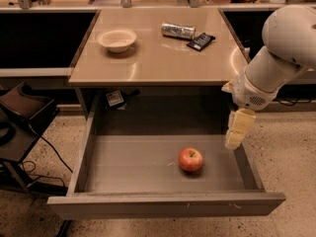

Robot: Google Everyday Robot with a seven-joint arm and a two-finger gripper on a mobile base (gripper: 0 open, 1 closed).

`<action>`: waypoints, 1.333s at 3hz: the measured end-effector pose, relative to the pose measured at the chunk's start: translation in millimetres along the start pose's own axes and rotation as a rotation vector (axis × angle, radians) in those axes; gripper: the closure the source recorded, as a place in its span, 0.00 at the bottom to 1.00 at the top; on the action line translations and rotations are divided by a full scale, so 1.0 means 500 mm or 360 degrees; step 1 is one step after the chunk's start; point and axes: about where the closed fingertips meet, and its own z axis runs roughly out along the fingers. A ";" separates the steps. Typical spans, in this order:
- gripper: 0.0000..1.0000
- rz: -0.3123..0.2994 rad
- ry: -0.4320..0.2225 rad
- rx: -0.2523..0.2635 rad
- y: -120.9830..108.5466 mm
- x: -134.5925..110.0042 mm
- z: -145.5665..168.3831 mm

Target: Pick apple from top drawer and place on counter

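Observation:
The red-orange apple (190,159) lies on the grey floor of the open top drawer (123,164), right of its middle. The tan counter (158,53) stands above and behind the drawer. My gripper (233,141) hangs down from the white arm (276,58) at the drawer's right wall, above and to the right of the apple and apart from it. It holds nothing that I can see.
On the counter stand a pale bowl (117,38), a silver can lying on its side (177,30) and a dark packet (200,41). A small tag (114,98) hangs under the counter at the back left. A dark chair (19,117) stands to the left.

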 end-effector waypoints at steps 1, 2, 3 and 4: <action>0.00 0.0000 0.0000 0.0000 0.000 0.000 0.000; 0.00 -0.0093 -0.0070 -0.0034 0.024 -0.037 0.058; 0.00 -0.0243 -0.0156 -0.0058 0.060 -0.100 0.146; 0.00 -0.0332 -0.0254 -0.0069 0.088 -0.140 0.224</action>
